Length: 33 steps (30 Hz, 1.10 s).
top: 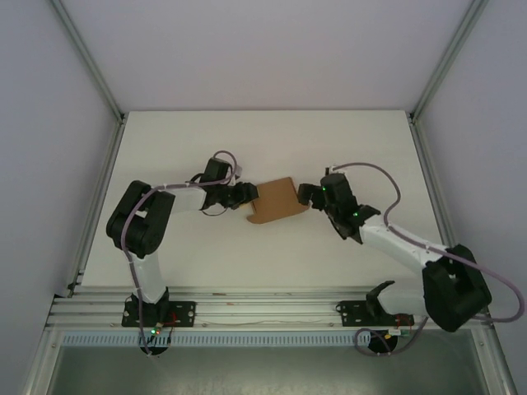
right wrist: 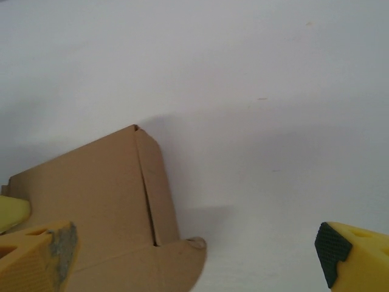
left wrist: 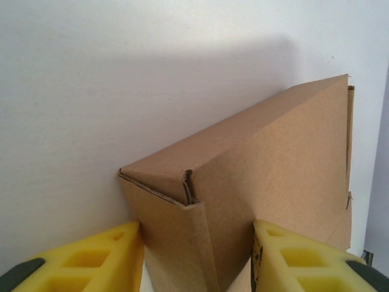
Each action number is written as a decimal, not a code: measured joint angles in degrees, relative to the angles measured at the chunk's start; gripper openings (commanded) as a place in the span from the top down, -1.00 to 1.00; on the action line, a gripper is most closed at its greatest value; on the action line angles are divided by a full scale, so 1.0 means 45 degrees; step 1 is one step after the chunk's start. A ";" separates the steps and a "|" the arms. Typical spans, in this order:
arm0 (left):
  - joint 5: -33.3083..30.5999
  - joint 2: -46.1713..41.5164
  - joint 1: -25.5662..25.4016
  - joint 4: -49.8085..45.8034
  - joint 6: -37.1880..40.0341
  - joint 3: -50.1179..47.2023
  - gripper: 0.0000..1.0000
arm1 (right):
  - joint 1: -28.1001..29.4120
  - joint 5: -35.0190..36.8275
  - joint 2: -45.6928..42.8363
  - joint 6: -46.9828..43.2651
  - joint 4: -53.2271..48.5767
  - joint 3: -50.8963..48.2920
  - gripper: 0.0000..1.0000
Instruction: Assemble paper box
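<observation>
The paper box [top: 276, 202], a partly folded brown cardboard shell, lies mid-table between my two grippers. My left gripper [left wrist: 197, 234] straddles one of its corners, with yellow fingers [left wrist: 91, 258] close against the cardboard on either side; I cannot tell whether they are pressing it. My right gripper [right wrist: 193, 246] is released and spread wide, with the box's end beside one fingertip. The white table [top: 206, 255] lies beneath everything.

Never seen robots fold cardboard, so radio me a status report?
Left pincer astride paper box corner, grip unclear. Right pincer open beside it. Nothing in the way.
</observation>
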 measured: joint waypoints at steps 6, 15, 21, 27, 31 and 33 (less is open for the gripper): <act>0.1287 0.0267 0.0651 0.1409 -0.0185 -0.0529 0.52 | -0.0767 -0.2919 0.1928 0.0311 -0.0699 0.1739 -0.91; 0.2317 0.0457 0.1078 0.3084 -0.0724 -0.1161 0.59 | -0.1472 -0.6105 0.3993 0.0772 -0.1447 0.3303 -0.85; 0.2365 0.0491 0.1151 0.3259 -0.0758 -0.1229 0.64 | -0.1525 -0.7961 0.4813 0.1243 -0.1229 0.3317 -0.81; 0.2565 0.0554 0.1248 0.3623 -0.0801 -0.1350 0.64 | -0.1559 -0.9374 0.5712 0.1826 -0.0588 0.3317 -0.67; 0.2569 0.0554 0.1248 0.3628 -0.0763 -0.1350 0.61 | -0.1559 -1.0312 0.6178 0.2550 0.0447 0.3313 -0.44; 0.2613 0.0554 0.1311 0.3633 -0.0748 -0.1350 0.56 | -0.1608 -1.0739 0.6285 0.3011 0.1078 0.3313 -0.25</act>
